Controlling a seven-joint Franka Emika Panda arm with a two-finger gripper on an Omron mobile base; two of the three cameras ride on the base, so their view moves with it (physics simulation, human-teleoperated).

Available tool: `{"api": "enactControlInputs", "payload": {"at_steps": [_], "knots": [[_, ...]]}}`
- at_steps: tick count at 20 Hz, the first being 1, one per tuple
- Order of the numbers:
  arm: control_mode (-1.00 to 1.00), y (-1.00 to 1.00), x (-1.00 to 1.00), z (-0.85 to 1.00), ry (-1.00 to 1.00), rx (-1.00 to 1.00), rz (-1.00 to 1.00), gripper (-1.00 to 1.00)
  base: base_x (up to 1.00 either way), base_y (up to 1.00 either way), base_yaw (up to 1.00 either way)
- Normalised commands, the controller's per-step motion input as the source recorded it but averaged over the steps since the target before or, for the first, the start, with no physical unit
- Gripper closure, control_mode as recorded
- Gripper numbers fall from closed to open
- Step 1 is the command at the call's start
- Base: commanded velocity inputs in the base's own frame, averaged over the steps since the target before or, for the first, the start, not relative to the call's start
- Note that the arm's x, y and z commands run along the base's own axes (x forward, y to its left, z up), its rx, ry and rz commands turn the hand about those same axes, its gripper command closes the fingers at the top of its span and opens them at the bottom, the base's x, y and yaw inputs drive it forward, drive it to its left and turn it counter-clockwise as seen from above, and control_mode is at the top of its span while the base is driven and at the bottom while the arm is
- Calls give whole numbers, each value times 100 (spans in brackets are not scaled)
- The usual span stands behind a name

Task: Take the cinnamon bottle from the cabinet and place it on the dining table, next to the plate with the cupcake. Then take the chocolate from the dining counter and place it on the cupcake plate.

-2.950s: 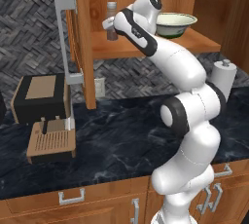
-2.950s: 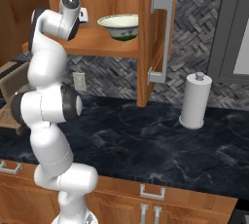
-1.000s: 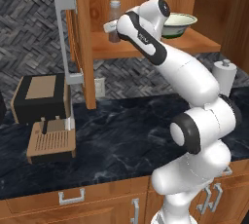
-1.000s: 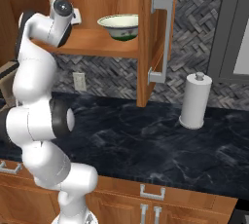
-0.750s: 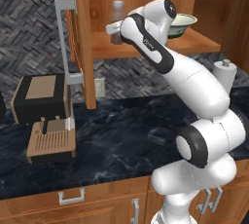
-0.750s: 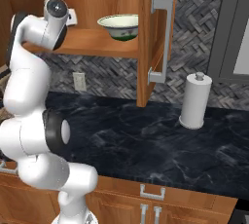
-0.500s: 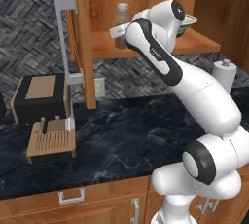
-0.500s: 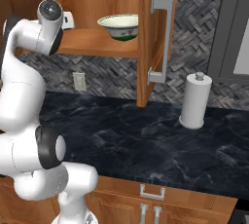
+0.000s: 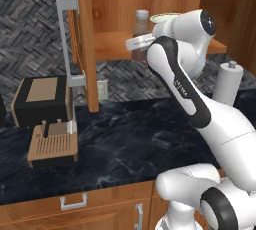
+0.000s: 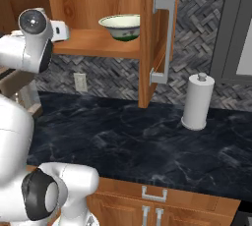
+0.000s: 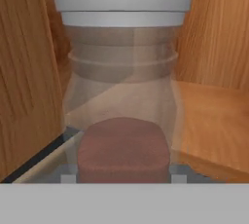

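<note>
- The cinnamon bottle (image 11: 124, 96) is clear with a pale grey cap, brown powder in its lower part, and it stands upright
- In the hand view it sits very close, centred between the two fingers, whose tips (image 11: 68, 175) just show at either side of its base
- The jaws are set narrow around the bottle; whether the pads press its sides I cannot tell
- In the left base view the bottle (image 9: 142, 26) rises above the gripper (image 9: 138, 44), at the front edge of the cabinet shelf (image 9: 107, 49)
- Wooden cabinet walls stand to both sides of the bottle in the hand view
- A green-and-white bowl (image 10: 120, 26) rests on the same shelf, well to the right of the bottle
- The white arm (image 9: 180, 84) reaches up from the lower right to the shelf
- Both cabinet doors are open; the left door (image 9: 82, 39) carries a long grey handle (image 9: 65, 44)
- Below lies a dark marble counter (image 9: 120, 139)
- A black and wood coffee machine (image 9: 45, 119) sits on the counter at the left
- A white paper towel roll (image 10: 196, 101) stands upright on the counter at the right, against the herringbone grey wall
</note>
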Motion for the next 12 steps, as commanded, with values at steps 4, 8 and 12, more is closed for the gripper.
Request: {"api": "enactControlInputs", "payload": {"at_steps": [4, 8, 12], "knots": [[-100, -17, -93, 0, 0, 0, -11, 100, 0, 0, 0], [-100, -19, -86, 0, 0, 0, -16, 100, 0, 0, 0], [-100, -35, -74, -10, 1, 0, -15, 100, 0, 0, 0]]}}
